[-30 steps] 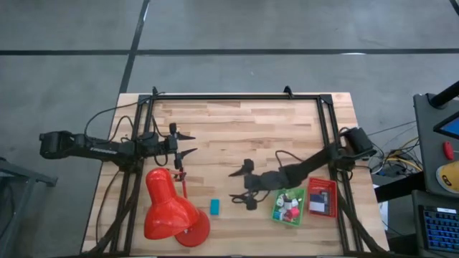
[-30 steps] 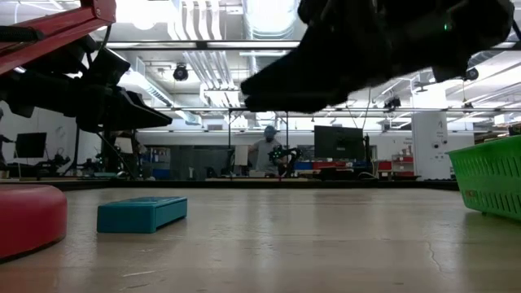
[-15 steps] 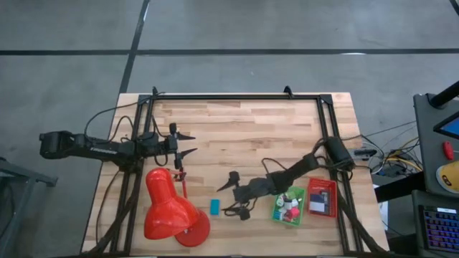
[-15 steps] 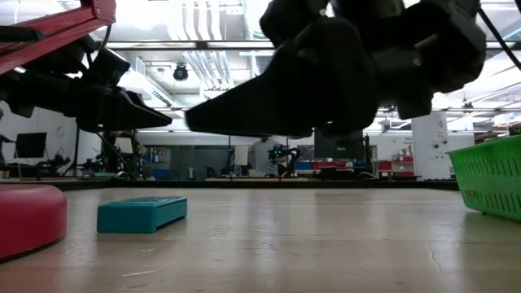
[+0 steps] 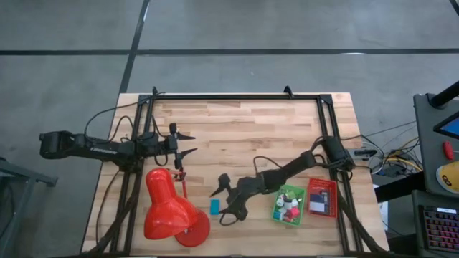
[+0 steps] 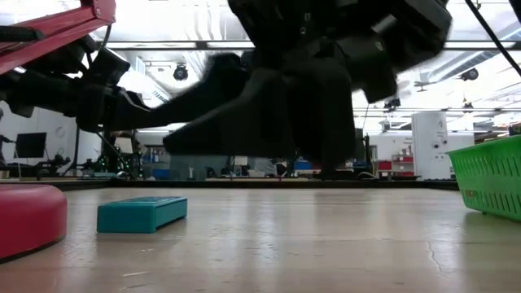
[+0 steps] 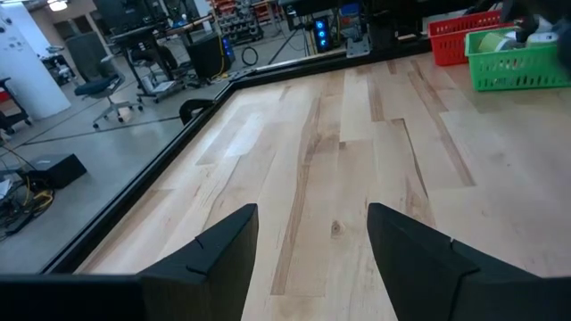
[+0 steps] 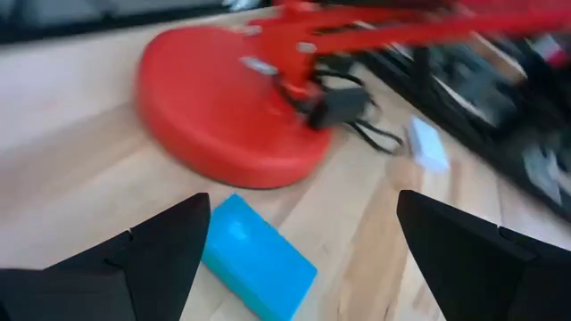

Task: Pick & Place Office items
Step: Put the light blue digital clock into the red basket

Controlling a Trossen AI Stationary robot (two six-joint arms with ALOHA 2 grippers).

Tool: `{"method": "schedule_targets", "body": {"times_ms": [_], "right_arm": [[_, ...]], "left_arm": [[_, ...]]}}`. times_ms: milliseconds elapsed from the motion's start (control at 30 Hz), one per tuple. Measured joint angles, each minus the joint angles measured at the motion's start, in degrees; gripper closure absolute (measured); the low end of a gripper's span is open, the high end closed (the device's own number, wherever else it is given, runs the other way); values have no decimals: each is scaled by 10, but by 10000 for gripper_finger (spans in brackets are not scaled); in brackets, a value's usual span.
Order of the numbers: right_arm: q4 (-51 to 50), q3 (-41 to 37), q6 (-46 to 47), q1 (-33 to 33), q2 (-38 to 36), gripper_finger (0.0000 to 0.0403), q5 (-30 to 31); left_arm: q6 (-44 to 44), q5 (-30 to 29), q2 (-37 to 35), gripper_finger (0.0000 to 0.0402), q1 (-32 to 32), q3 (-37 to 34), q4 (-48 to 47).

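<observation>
One teal block (image 5: 214, 206) on table, right gripper (image 5: 224, 200) fingers spread, left gripper (image 5: 188, 143) spread

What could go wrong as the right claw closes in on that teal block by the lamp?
The right claw is open near the teal block, which lies close to the red lamp's base. A finger could clip the base or its cord. The block lies flat, so the fingers may slide over it or push it instead of gripping. The left claw waits apart.
</observation>
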Motion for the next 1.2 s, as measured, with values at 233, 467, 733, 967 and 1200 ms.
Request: {"method": "schedule_targets", "body": {"times_ms": [233, 467, 733, 967, 1200], "right_arm": [[-243, 120, -203, -5, 6, 44, -50], [-396, 210, -207, -23, 32, 44, -75], [-394, 220, -209, -49, 56, 44, -134], [-388, 234, -207, -50, 82, 44, -153], [-374, 236, -206, -51, 90, 44, -156]], "left_arm": [[0, 0, 0, 184, 0, 0, -1], [0, 0, 0, 184, 0, 0, -2], [0, 0, 0, 184, 0, 0, -9], [0, 0, 0, 184, 0, 0, -9], [0, 0, 0, 184, 0, 0, -8]]}}
